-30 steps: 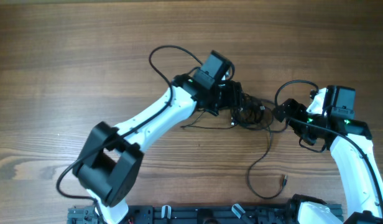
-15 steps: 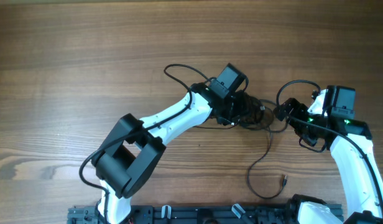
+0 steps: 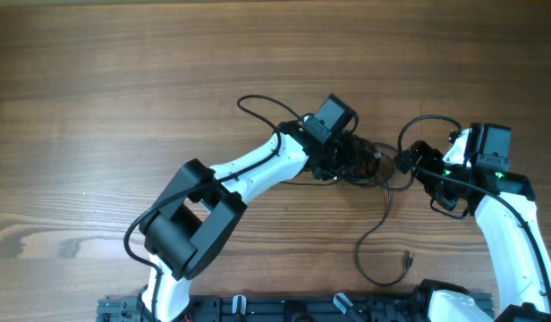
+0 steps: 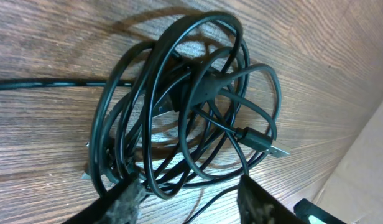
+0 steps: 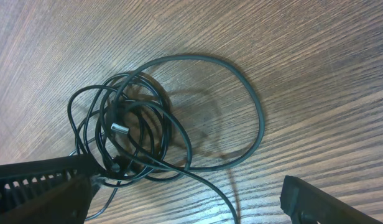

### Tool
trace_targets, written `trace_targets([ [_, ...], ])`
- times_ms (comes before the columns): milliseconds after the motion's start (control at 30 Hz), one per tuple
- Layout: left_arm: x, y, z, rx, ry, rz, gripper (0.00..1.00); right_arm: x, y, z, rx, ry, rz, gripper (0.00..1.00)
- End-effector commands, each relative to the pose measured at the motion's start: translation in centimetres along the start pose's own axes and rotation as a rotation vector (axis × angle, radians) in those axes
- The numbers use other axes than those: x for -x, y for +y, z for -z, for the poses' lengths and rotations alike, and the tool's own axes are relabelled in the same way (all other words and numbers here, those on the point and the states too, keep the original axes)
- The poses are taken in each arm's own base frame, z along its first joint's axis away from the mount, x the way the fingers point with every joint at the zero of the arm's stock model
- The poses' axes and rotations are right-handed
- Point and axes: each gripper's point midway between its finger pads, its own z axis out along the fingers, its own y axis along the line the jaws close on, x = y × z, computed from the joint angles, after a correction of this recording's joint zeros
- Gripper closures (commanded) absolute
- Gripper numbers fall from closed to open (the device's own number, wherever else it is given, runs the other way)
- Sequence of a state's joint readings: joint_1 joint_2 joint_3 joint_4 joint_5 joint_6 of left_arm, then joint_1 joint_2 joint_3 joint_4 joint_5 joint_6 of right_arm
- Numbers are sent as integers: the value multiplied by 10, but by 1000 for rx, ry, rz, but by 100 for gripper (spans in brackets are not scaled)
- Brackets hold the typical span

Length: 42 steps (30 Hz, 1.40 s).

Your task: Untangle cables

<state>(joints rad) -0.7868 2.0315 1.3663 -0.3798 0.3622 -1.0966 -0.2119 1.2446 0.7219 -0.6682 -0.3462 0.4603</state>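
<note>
Cables point(image 3: 363, 167) lie in one knotted bundle on the surface point(image 3: 123, 89), between both end effectors. The left end effector point(image 4: 191, 202) is half open and straddles the bundle's near edge, probably to pinch a loop. The right end effector point(image 5: 185, 199) hovers beside it, wide open and empty.

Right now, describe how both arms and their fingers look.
The left arm and right arm are white shells with black joints. A thick black wire loops off each wrist. Green lights dot the right one. The fingers are black.
</note>
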Motion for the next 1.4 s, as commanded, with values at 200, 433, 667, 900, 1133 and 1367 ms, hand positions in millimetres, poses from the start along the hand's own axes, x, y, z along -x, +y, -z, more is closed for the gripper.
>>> trace_targets([
  [200, 11, 5, -5, 32, -71, 5, 61, 0, -3, -1, -21, 7, -12, 0],
  [433, 18, 7, -8, 44, -107, 3, 61, -5, -5, 0, -30, 26, -4, 1],
  [667, 15, 5, -25, 28, -108, -25, 77, -8, -6, 0, -36, 38, 1, 0],
  [900, 54, -5, 29, 6, -206, -222, 96, -14, -7, 0, -36, 63, 17, 1],
  [1133, 73, -58, 173, -235, -338, -459, 96, -35, 48, 10, 302, 169, 175, 14],
  [1367, 47, -89, 251, -367, -439, -709, 96, -45, 96, 32, 603, 207, 275, 12],
])
